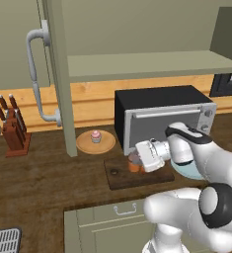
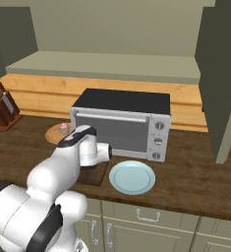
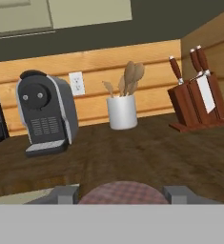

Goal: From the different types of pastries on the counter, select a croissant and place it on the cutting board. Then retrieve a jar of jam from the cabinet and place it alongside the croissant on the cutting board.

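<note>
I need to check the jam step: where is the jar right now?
In the left base view the jar sits in the shut gripper over the middle of the cutting board, just in front of the toaster oven.

I see a dark brown counter [image 1: 48, 168] with wood lines. The board [image 1: 120, 179] on it is dark brown too. The jar [image 1: 134, 163] is orange-brown and its lid [image 3: 121, 193] is reddish with a faint check pattern. The cupcake [image 1: 96, 136] is pink, on a tan plate [image 1: 85, 145]. The other plate [image 2: 131, 177] is pale blue. The oven [image 2: 122, 123] is black and silver. The cup [image 3: 122, 112] is white.
</note>
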{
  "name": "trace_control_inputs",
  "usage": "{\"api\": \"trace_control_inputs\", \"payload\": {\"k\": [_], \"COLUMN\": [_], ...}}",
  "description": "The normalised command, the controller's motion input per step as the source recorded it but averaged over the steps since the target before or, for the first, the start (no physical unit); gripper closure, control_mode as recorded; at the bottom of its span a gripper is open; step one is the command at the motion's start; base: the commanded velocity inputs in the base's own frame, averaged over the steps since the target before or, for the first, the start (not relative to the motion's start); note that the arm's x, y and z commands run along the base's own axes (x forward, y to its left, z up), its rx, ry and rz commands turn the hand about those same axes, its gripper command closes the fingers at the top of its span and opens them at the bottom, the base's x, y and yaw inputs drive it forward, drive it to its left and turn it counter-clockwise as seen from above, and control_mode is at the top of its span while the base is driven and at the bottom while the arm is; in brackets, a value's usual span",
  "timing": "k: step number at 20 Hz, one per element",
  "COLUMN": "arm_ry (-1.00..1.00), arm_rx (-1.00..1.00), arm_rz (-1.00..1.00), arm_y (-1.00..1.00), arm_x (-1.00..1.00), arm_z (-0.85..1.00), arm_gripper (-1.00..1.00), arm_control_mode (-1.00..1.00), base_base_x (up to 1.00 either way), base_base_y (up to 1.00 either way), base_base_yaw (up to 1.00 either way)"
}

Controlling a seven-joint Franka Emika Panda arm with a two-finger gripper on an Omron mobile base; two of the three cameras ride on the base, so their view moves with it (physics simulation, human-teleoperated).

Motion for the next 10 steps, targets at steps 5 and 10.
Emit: {"api": "trace_control_inputs", "payload": {"k": [5, 10], "arm_ry": [-0.01, 0.0], "arm_rx": [0.0, -0.04], "arm_rz": [0.0, 0.0], "arm_y": [0.0, 0.08], "arm_x": [0.35, 0.3], "arm_z": [-0.08, -0.19], "arm_gripper": [1.0, 1.0], "arm_control_mode": [-1.0, -1.0], "base_base_x": [0.0, 0.0], "base_base_y": [0.0, 0.0], "base_base_yaw": [0.0, 0.0]}}
